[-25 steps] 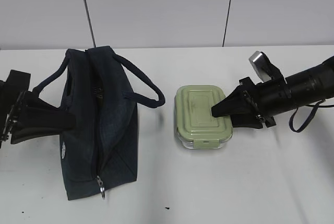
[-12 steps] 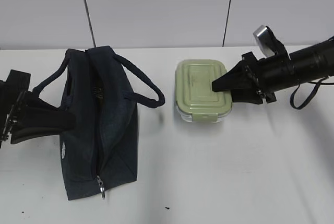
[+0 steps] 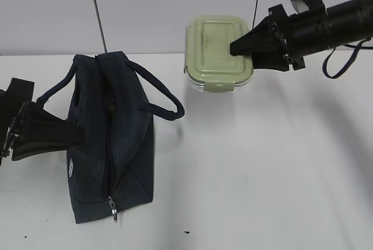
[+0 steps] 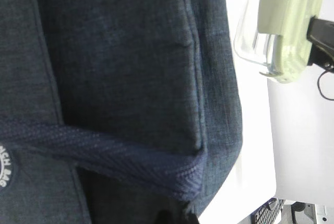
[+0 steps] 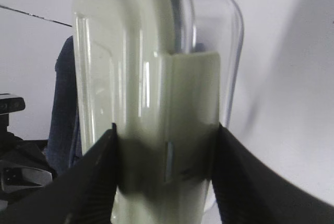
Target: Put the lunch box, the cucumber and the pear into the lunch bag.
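The lunch box (image 3: 214, 49), with a sage-green lid and clear base, hangs in the air right of and above the lunch bag (image 3: 119, 145). My right gripper (image 3: 236, 46) is shut on its right end; in the right wrist view my right gripper (image 5: 166, 130) clamps the lunch box (image 5: 135, 72) by its lid and base. The navy bag stands on the table with its top zipper open. My left gripper (image 3: 78, 135) is pinched on the bag's left side. The left wrist view is filled by the bag's fabric (image 4: 120, 62), with the lunch box (image 4: 284, 25) beyond. The cucumber and the pear are out of view.
The bag's loop handle (image 3: 169, 101) sticks out to the right, toward the lunch box. Its metal zipper pull (image 3: 112, 206) hangs at the near end. The white table (image 3: 262, 174) runs back to a grey wall.
My right gripper has lifted the lunch box off the table, up and slightly left toward the bag. The left gripper and the bag have not moved.
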You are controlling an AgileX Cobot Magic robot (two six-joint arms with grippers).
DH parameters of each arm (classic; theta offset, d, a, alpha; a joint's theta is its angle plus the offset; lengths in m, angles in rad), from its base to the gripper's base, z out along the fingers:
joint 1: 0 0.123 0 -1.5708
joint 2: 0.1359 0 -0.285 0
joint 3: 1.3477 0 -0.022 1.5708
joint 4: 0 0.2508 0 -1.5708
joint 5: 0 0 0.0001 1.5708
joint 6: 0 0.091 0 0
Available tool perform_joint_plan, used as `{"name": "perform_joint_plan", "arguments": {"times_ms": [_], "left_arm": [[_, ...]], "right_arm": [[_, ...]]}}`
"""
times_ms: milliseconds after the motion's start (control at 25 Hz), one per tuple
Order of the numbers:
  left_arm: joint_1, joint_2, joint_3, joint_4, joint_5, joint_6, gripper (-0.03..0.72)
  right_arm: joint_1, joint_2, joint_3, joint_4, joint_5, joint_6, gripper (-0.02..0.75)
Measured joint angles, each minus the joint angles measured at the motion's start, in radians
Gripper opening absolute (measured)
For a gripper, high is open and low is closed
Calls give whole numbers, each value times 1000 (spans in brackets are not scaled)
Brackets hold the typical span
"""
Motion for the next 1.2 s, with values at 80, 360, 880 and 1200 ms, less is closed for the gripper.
{"name": "perform_joint_plan", "arguments": {"times_ms": [80, 360, 880, 1200], "left_arm": [[0, 0, 0, 0, 0, 0, -15], [0, 0, 0, 0, 0, 0, -15], [0, 0, 0, 0, 3, 0, -15], [0, 0, 0, 2, 11, 0, -15]], "right_arm": [[27, 0, -23, 0, 4, 10, 398], [142, 0, -90, 66, 22, 16, 398], [324, 0, -135, 80, -15, 19, 398], [368, 10, -136, 84, -135, 19, 398]]}}
